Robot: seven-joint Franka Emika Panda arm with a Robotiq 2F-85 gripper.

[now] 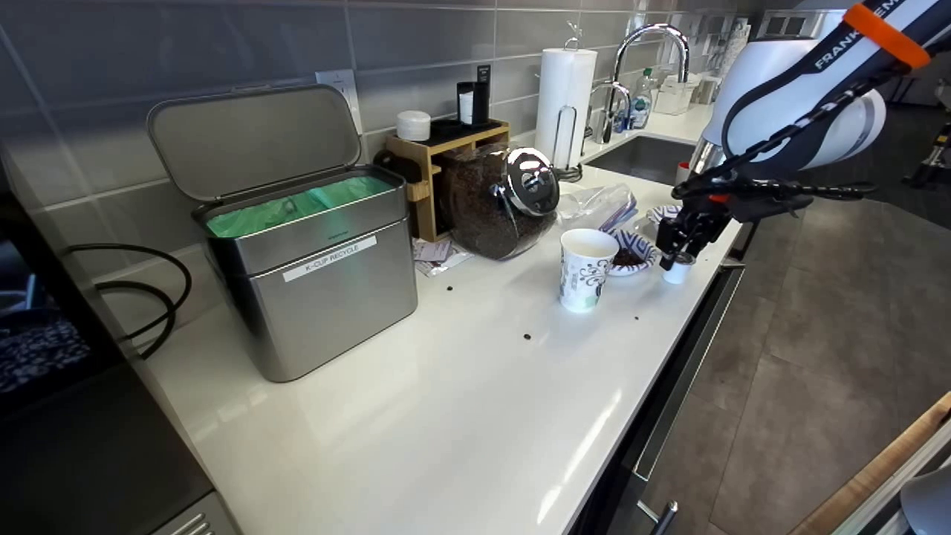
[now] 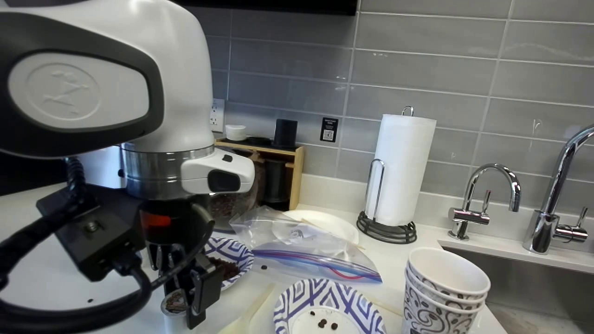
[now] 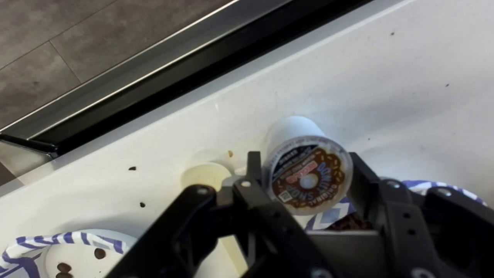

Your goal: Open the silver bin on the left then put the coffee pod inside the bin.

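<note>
Gripper [image 3: 304,166]: pinching the coffee pod [image 3: 308,193], fingers [image 3: 253,166] at its 9 and 3 o'clock (wrist view)
Pod: printed top up, near the edge of the counter [image 1: 446,401]
Paper cup [image 1: 582,275]: pod's 9 o'clock in an exterior view, upright
Silver bin [image 1: 349,312]: 9 o'clock too, way further out, lid [image 1: 260,141] up
</note>
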